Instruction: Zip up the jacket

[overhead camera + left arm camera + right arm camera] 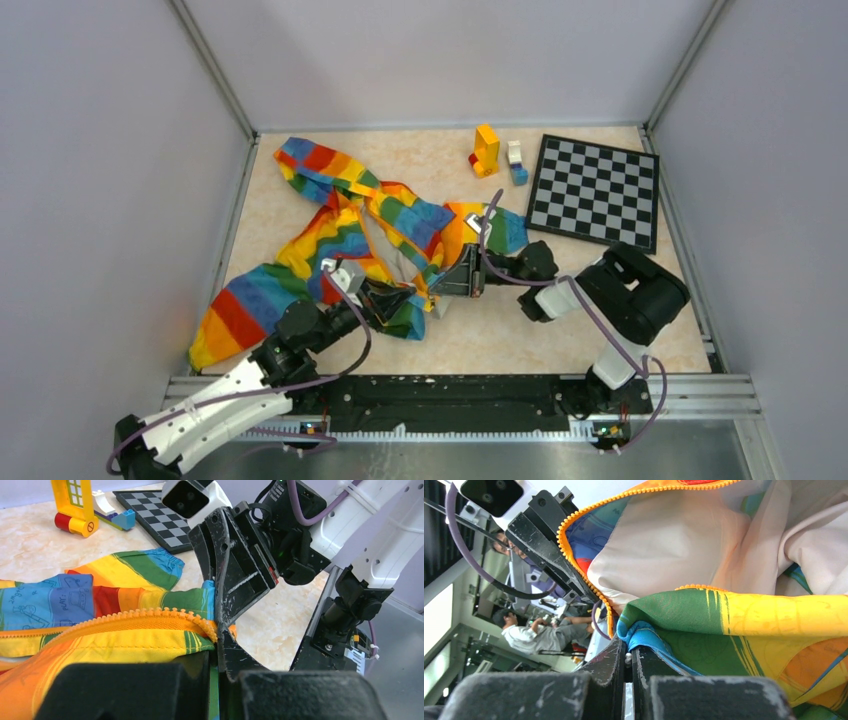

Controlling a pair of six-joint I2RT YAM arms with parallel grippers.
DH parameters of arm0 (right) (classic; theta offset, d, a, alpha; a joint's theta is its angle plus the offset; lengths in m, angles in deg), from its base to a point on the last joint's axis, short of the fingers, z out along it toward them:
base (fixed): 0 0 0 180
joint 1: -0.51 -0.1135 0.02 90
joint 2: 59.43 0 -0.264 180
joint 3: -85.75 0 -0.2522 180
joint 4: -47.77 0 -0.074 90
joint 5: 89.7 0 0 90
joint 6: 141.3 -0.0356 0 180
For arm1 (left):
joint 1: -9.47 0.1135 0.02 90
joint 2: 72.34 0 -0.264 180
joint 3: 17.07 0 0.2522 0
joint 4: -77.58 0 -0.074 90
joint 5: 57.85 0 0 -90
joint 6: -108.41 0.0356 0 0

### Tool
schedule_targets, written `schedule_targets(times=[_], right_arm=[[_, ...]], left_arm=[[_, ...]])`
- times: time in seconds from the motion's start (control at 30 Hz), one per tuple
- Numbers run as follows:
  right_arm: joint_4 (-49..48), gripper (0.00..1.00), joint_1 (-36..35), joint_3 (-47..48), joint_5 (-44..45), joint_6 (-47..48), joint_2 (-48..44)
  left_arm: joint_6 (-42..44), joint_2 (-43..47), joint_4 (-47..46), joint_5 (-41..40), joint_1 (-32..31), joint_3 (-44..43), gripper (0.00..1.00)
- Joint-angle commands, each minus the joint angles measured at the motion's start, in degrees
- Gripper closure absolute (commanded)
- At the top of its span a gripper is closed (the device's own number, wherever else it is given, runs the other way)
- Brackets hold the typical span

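The rainbow-striped jacket lies crumpled and open on the table, its grey lining showing in the right wrist view. My left gripper is shut on the green bottom hem, just beside the end of the orange zipper strip. My right gripper faces it a few centimetres away and is shut on the blue-green hem corner of the other front panel. A small pale bit shows between its fingertips. The orange zipper teeth of that panel hang right beside them. Both front edges are apart.
A checkerboard lies at the back right. A yellow and red toy block and a white and blue block stand behind the jacket. Grey walls enclose the table, and a metal rail runs along the near edge.
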Motion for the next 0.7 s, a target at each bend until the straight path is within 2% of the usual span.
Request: schedule_targets(times=[0.0,0.17,0.67], right_arm=[[-12.51,1.0,-0.29,2.68,-0.43,-4.45,-3.51],[-12.61,1.0,0.2,2.88,1.04,-10.64,-2.8],[-12.64,1.0,-1.21,5.02,0.76,-10.87,-2.28]], left_arm=[[1.13,0.66,-4.21,2.11,0.09,0.48,1.0],[1.36,2.53,-3.17,1.89,0.09,0.54,1.0],[1.03,3.89,-2.64,0.48,0.04,0.88,1.0]])
